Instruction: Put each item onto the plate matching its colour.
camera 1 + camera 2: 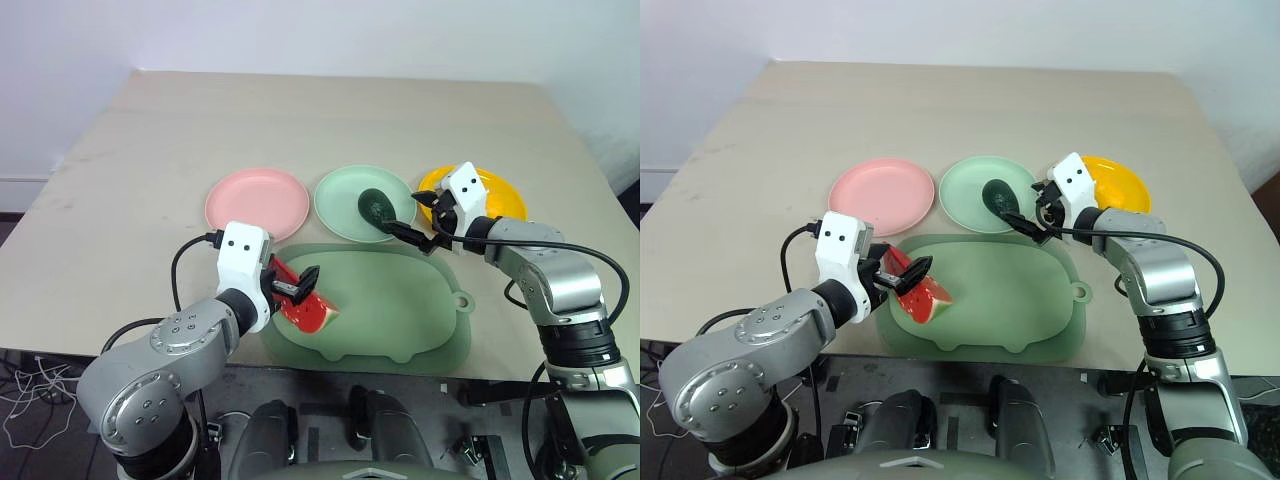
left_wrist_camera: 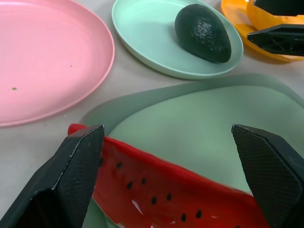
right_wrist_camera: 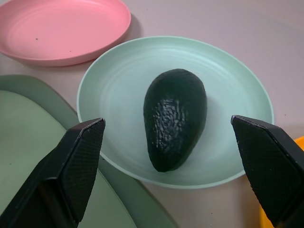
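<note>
The left tool (image 1: 297, 283), lower left of centre, stands wide open astride the watermelon wedge (image 1: 312, 313), gripping nothing; the wedge lies on the green mat (image 1: 400, 300). To lift it cleanly, I'd say close across the wedge's flat faces, then carry it up-left to the pink plate (image 1: 256, 200), which is bare. The avocado (image 1: 376, 205) lies in the mint plate (image 1: 340, 195). The right tool (image 1: 428, 222) hangs open beside it, empty, over the mint plate.
</note>
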You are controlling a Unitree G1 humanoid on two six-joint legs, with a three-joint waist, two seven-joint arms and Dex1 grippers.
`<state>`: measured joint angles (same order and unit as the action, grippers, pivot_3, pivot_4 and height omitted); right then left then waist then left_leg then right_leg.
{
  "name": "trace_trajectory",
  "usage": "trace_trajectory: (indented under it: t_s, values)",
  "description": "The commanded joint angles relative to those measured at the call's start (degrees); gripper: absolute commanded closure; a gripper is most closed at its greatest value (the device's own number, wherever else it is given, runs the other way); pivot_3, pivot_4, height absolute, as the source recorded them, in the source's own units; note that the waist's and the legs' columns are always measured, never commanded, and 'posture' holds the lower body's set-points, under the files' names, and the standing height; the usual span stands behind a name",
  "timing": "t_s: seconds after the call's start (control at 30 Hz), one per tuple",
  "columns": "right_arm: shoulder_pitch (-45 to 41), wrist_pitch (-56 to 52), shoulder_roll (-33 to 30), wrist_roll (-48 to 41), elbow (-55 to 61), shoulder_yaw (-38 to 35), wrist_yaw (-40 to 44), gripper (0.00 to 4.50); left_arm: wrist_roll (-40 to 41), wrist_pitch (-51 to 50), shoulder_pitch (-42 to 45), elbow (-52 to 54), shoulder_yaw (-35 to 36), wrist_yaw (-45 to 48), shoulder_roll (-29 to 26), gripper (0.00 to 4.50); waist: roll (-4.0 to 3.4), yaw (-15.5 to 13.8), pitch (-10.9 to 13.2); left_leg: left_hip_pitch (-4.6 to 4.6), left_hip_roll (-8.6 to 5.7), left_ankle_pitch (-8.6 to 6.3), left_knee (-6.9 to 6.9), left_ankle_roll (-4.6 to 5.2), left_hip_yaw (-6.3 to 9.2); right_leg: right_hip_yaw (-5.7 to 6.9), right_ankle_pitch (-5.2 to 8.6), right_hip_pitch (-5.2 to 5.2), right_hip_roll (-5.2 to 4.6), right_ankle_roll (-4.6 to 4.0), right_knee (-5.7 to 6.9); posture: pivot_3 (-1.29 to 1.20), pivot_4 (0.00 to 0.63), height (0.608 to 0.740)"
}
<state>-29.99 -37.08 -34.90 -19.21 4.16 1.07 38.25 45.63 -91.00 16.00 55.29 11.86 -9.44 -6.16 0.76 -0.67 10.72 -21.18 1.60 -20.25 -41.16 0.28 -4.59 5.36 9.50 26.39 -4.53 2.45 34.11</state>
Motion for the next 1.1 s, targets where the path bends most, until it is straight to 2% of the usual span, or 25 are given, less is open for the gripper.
trace_trajectory:
  t_s: [0.03, 0.37, 0.63, 0.83, 1.1]
  values:
    - [0.12, 1.11, 0.24, 0.31, 0.93, -1.49, -0.46, 0.02, -0.6, -1.5, 0.81, -0.69, -0.3, -0.52, -1.25, 0.0, 0.0, -0.02, 0.0, 0.0, 0.0, 0.0, 0.0, 0.0, 0.0, 0.0, 0.0, 0.0, 0.0, 0.0, 0.0, 0.0, 0.15, 0.74]
    - [0.09, 0.87, 0.94, 0.59, 0.98, -1.97, -1.56, 0.02, -6.03, 0.32, 10.07, -8.68, -2.67, 4.03, -4.8, 0.0, 0.02, -0.03, 0.01, -0.09, -0.03, 0.02, 0.0, -0.03, 0.01, 0.01, 0.0, 0.07, 0.01, 0.0, -0.01, 0.0, 0.15, 0.74]
    - [0.53, 0.78, 0.8, 0.38, 1.41, -2.44, -2.04, 0.02, -5.5, -1.5, 12.26, -6.85, -0.11, 8.34, -4.48, 0.0, 0.02, -0.02, 0.01, -0.09, -0.02, 0.02, 0.0, -0.03, 0.01, 0.01, 0.0, 0.07, 0.0, 0.0, -0.01, 0.0, 0.15, 0.74]
    - [0.05, 1.31, 1.18, 0.47, 0.42, -2.06, -2.01, 0.02, 2.85, -1.5, 9.59, -4.83, 2.79, 5.25, -3.36, 0.0, 0.01, -0.01, 0.02, -0.09, -0.01, 0.03, 0.0, -0.04, 0.01, 0.0, -0.01, 0.08, -0.01, 0.01, 0.0, 0.0, 0.15, 0.74]
    - [-0.86, 1.91, 1.38, 0.72, -0.72, -1.51, -1.49, 0.02, 13.6, -1.5, 4.51, -3.54, 2.83, -6.04, -1.48, 0.0, 0.02, -0.06, 0.02, -0.08, -0.01, 0.03, -0.01, -0.06, 0.02, 0.0, -0.01, 0.06, -0.04, 0.01, 0.01, 0.0, 0.15, 0.74]
